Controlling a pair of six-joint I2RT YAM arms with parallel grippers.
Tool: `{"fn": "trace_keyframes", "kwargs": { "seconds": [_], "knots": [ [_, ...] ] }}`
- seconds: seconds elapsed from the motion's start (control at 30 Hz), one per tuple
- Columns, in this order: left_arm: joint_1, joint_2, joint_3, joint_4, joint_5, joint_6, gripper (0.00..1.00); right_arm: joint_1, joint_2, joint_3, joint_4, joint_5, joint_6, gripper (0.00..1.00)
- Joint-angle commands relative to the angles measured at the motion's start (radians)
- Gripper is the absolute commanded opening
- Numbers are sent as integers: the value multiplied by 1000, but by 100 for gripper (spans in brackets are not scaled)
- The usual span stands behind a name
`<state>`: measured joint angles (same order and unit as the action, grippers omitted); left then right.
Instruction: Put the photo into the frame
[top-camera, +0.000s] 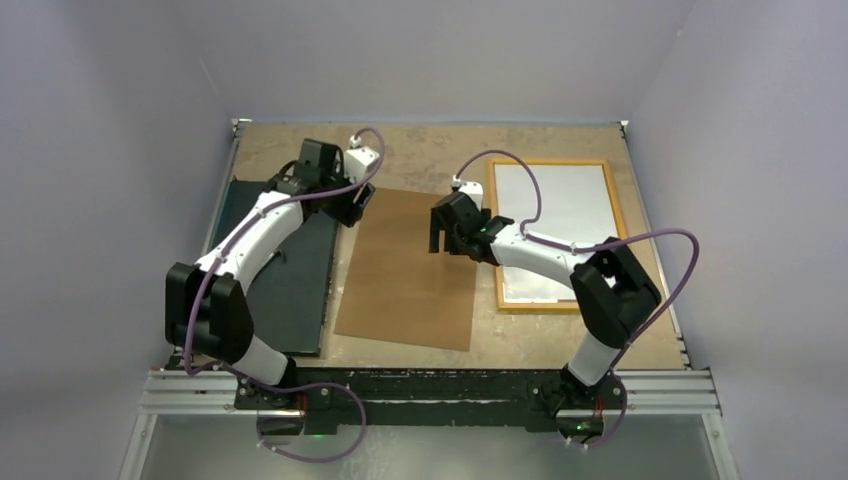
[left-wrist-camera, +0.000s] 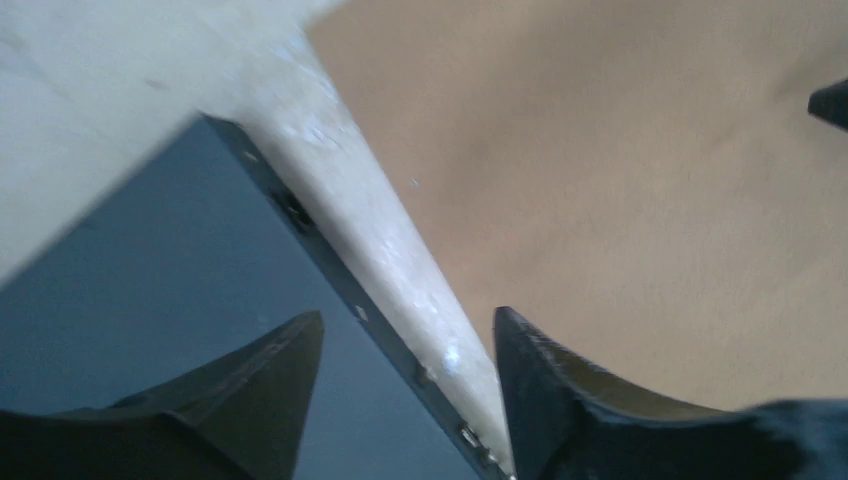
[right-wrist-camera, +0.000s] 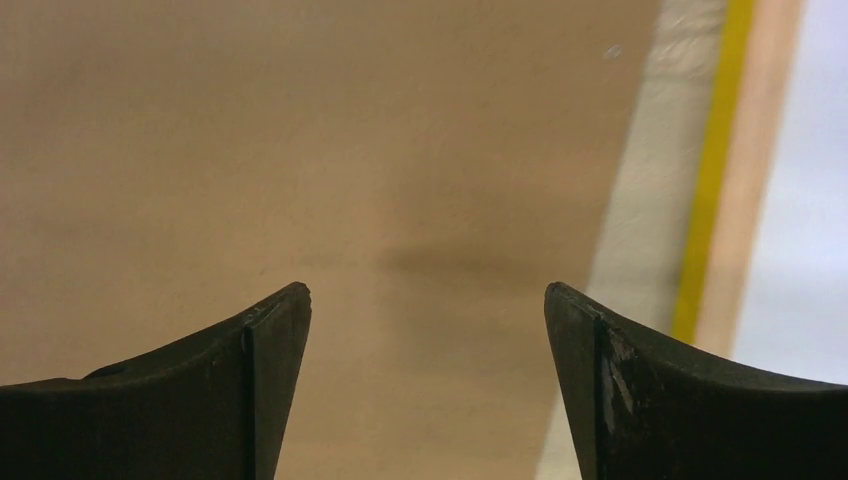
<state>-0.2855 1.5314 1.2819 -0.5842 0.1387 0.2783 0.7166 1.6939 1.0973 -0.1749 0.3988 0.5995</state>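
The frame lies flat at the right of the table, a yellow-orange border round a pale grey-white inside; its yellow edge shows in the right wrist view. The photo's printed picture does not show in any view. A plain brown board lies in the middle. My right gripper hovers over the board's right part, open and empty. My left gripper is by the board's far left corner, open, straddling the bare strip of table between the brown board and a black board.
The black flat board lies along the table's left side, partly under the left arm. The worn wooden table ends at grey walls on three sides. Purple cables loop above both arms.
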Motion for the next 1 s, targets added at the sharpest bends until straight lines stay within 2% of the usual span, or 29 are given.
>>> {"fn": "trace_keyframes", "kwargs": {
  "seconds": [0.0, 0.07, 0.17, 0.43, 0.73, 0.97],
  "knots": [
    [0, 33, -131, 38, 17, 13, 55, 10, 8, -12, -30, -64, 193, 91],
    [2, 65, -169, 91, -78, 41, 48, 11, 1, -30, -32, -60, 224, 93],
    [2, 103, -216, 157, -167, 88, 47, 11, -3, -40, -43, -49, 249, 99],
    [0, 179, -275, 258, -200, 102, 45, 11, 48, -77, -53, -52, 294, 99],
    [-35, 215, -320, 354, -299, 141, 39, 6, 45, -121, -58, -22, 315, 99],
    [-58, 229, -330, 365, -319, 150, 36, -8, 18, -97, -91, -9, 299, 99]
  ]
}}
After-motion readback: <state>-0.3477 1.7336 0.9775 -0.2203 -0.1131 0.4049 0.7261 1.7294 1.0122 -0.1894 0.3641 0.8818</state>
